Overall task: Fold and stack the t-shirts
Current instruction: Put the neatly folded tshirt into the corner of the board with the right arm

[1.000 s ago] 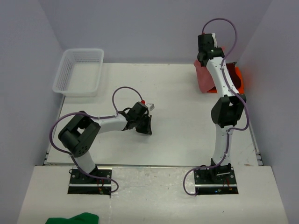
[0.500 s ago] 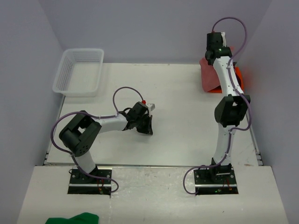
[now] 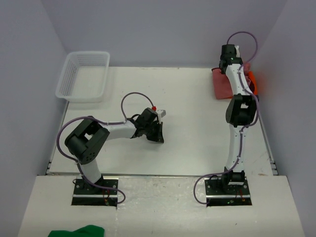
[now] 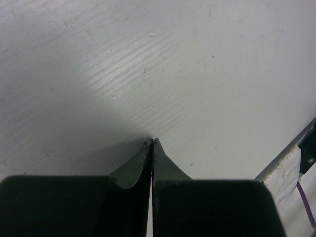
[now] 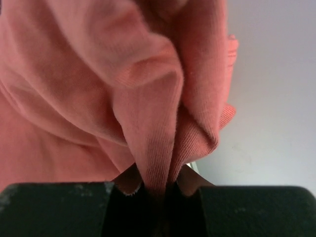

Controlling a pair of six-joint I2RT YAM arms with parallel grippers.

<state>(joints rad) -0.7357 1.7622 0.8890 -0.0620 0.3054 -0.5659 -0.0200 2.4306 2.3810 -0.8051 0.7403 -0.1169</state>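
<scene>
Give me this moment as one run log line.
left gripper shut, empty, over table centre | right gripper shut on rose t-shirt fold, far right corner | orange t-shirt beside it

A rose t-shirt (image 3: 222, 85) and an orange t-shirt (image 3: 253, 79) are showing at two o'clock, a white mesh basket (image 3: 88, 52) at ten.

Soft knit rose t-shirt (image 5: 89, 84), matt table (image 4: 148, 59) (faintly grooved), plastic mesh basket (image 3: 85, 75)

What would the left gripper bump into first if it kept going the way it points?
Most likely the bare white table. The shut left gripper aims down at it, and its wrist view shows nothing in between.
</scene>
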